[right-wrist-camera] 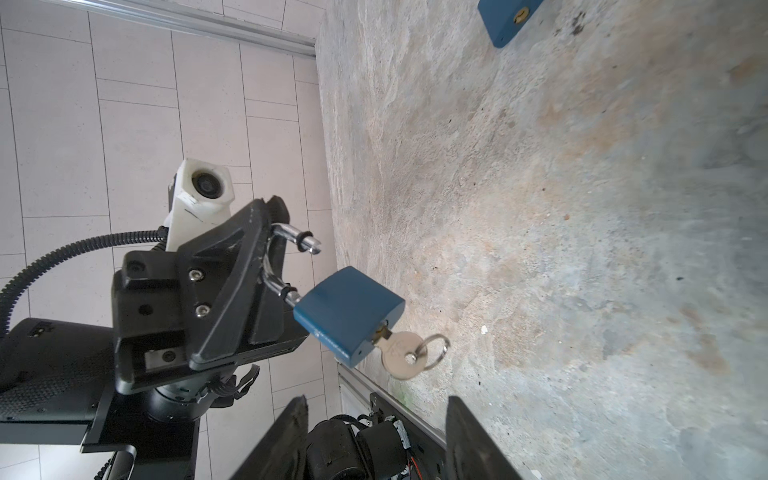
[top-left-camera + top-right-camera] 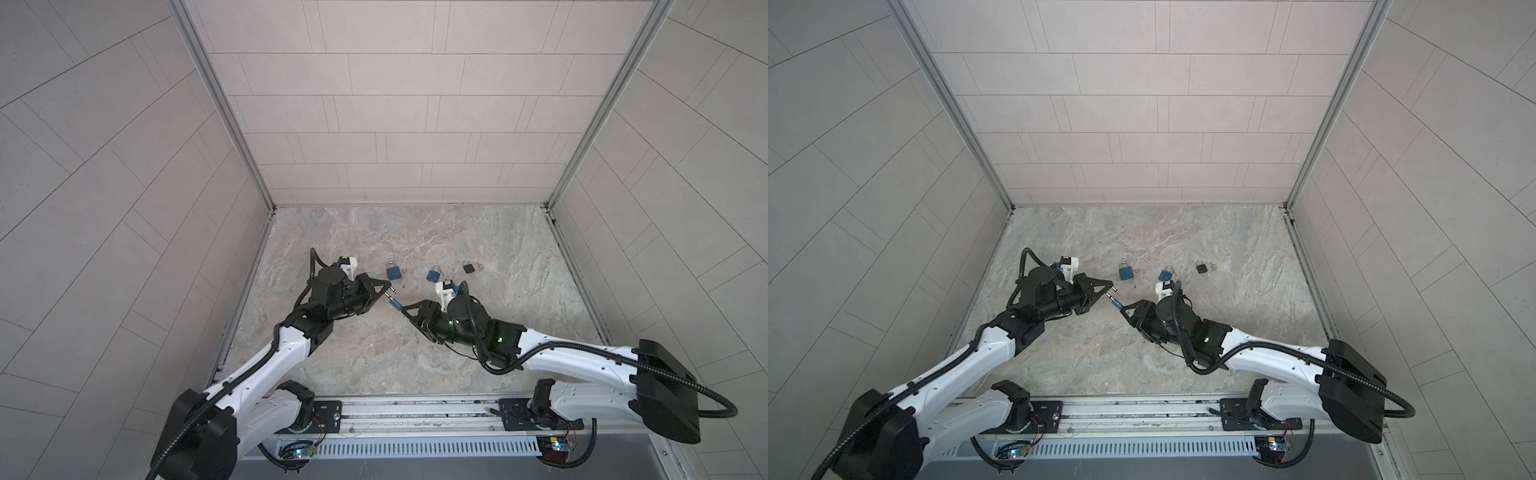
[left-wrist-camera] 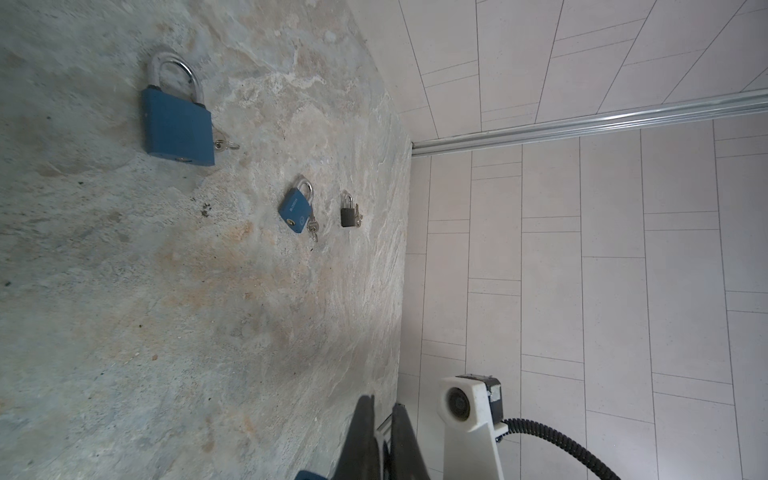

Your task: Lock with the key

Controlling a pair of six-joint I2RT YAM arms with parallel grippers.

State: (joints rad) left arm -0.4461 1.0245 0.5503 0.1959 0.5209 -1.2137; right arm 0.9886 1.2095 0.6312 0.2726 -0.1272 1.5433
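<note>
A blue padlock (image 1: 349,311) hangs in the air over the stone floor, its silver shackle (image 1: 291,241) swung open with one end free. My left gripper (image 1: 268,253) is shut on that shackle; in the left wrist view the gripper (image 3: 384,415) shows a sliver of metal pinched between its fingers. A silver key (image 1: 401,357) with a ring sits in the keyhole at the lock's bottom. My right gripper (image 1: 377,401) is open, its fingers spread just short of the key with nothing between them. In both top views the padlock (image 2: 395,306) (image 2: 1116,305) hangs between the left gripper (image 2: 388,289) and the right gripper (image 2: 405,311).
Three more padlocks lie on the floor behind the grippers, each with a key beside it: a blue padlock (image 2: 393,272), a second blue padlock (image 2: 434,275) and a small black padlock (image 2: 469,268). Tiled walls enclose the floor on three sides.
</note>
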